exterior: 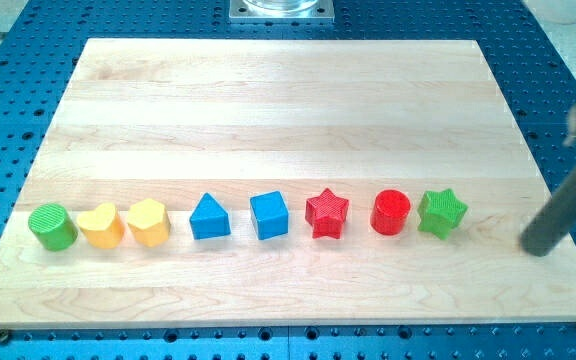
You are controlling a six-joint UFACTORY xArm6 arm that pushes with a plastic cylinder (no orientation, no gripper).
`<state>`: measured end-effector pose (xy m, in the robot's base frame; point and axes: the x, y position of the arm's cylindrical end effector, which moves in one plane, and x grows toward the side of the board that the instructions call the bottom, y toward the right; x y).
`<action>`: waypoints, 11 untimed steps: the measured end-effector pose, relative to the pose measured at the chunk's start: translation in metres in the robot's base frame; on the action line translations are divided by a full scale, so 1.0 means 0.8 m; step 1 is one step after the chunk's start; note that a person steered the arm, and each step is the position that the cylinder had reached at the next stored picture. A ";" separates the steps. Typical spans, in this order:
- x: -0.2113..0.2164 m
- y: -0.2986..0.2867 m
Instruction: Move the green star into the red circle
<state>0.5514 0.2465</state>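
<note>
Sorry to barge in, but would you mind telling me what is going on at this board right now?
I am a rod-ended arm pushing blocks on a wooden board. Eight blocks lie in a row near the view's bottom. My tip is moving, to the right of the green star, apart from it. The star sits just right of the red circle, nearly touching it, so a leftward push should bring them together.

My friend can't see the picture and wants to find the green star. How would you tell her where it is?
Look at the wooden board and follow the row of coloured blocks near the view's bottom to its right end. The last block there is the green star, just right of the red circle. It is the only green block with points; the other green block is round, at the row's left end.
</note>
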 end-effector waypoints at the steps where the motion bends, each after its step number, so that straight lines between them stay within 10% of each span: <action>1: -0.009 -0.043; 3: 0.031 -0.027; 5: -0.070 -0.051; 7: 0.009 -0.035; 9: -0.077 -0.049; 11: 0.016 -0.034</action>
